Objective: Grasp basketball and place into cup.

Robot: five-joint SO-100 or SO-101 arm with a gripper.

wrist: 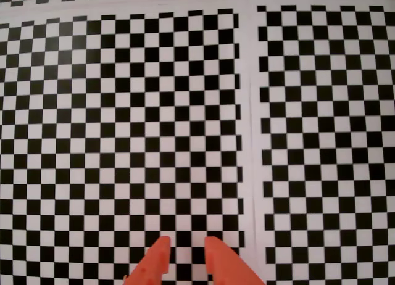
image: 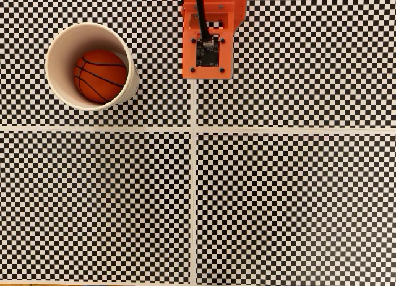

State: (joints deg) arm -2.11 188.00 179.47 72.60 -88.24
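In the fixed view the off-white paper cup (image: pixel 91 66) stands upright at the upper left of the checkered mat. The dark orange basketball (image: pixel 100 75) lies inside it, below the rim. My orange arm (image: pixel 207 47) is at the top centre, well to the right of the cup and apart from it. The wrist view has my gripper (wrist: pixel 187 245) at the bottom edge. Its two orange fingertips (wrist: pixel 159 251) stand a narrow gap apart over bare checkered mat, with nothing between them.
The black-and-white checkered mat (image: pixel 278 199) covers the table, split into four panels by white seams (image: pixel 194 174). No other objects lie on it.
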